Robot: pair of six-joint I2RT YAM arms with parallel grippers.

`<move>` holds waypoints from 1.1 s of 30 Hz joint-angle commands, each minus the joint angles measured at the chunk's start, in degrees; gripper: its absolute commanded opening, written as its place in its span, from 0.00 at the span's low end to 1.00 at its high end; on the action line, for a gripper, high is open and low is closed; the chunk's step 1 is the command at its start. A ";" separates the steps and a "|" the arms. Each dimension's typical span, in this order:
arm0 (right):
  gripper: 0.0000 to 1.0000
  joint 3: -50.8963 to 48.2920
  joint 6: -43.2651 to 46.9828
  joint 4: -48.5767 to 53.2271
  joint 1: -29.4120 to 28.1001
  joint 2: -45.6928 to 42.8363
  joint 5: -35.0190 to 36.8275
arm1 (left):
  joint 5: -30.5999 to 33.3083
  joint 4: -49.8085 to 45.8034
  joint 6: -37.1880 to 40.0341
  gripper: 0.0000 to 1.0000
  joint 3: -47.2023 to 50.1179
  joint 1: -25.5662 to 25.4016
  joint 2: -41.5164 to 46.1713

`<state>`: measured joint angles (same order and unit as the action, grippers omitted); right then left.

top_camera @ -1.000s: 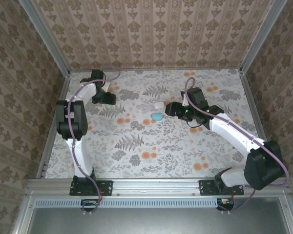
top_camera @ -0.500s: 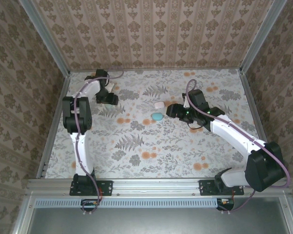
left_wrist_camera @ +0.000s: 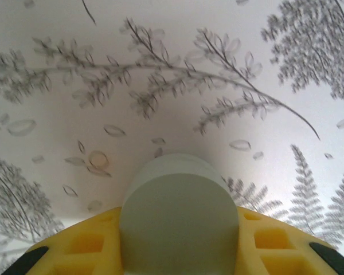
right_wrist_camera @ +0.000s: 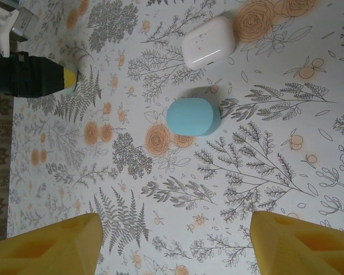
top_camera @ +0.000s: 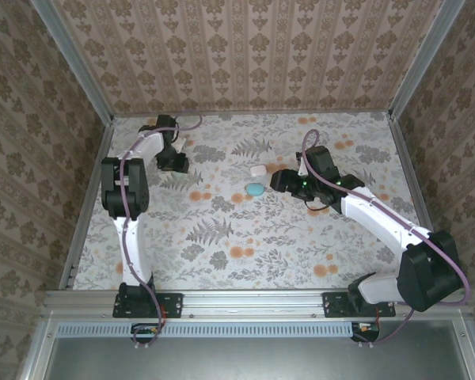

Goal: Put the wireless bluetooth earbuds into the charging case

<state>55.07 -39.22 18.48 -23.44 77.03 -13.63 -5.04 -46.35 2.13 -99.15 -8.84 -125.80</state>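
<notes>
My left gripper [top_camera: 172, 161] stands at the table's far left, and its yellow fingers [left_wrist_camera: 275, 240] press both sides of a pale greenish-white rounded piece [left_wrist_camera: 178, 206] resting on the cloth. I cannot tell whether this piece is an earbud or a small case. A teal pebble-shaped case [top_camera: 255, 188] lies shut mid-table, with a white case [top_camera: 259, 170] just behind it. My right gripper [top_camera: 279, 180] hovers right of them, open and empty. From the right wrist the teal case [right_wrist_camera: 193, 116] and white case [right_wrist_camera: 208, 42] lie ahead of the gripper [right_wrist_camera: 178, 252].
The floral cloth [top_camera: 245, 237] covers the table, which is boxed in by patterned walls with metal rails [top_camera: 83, 206] along the left and right edges. The left arm's black wrist [right_wrist_camera: 28, 74] shows at the far left of the right wrist view.
The left jaws have closed in onto the pale rounded piece, and the left arm has sunk slightly. The right gripper has barely shifted.
</notes>
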 commanded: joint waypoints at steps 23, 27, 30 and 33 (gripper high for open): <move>0.68 -14.21 6.42 -27.93 -5.48 -5.55 1.33 | -15.31 29.66 -65.78 0.27 38.23 -16.83 41.47; 0.68 -17.55 11.50 -39.56 -10.70 -5.49 6.29 | -17.50 31.37 -73.68 0.27 39.36 -16.85 43.07; 0.68 -18.15 12.73 -47.24 -14.35 -3.21 10.55 | -18.33 35.97 -80.00 0.28 41.56 -16.87 44.85; 0.69 -16.82 13.29 -53.12 -16.96 1.15 11.33 | -19.11 38.51 -83.71 0.29 41.86 -16.89 45.97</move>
<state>37.60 -28.71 -24.05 -38.85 75.20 -6.28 -21.89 -12.62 -73.89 -57.84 -25.47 -81.62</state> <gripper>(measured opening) 0.685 0.360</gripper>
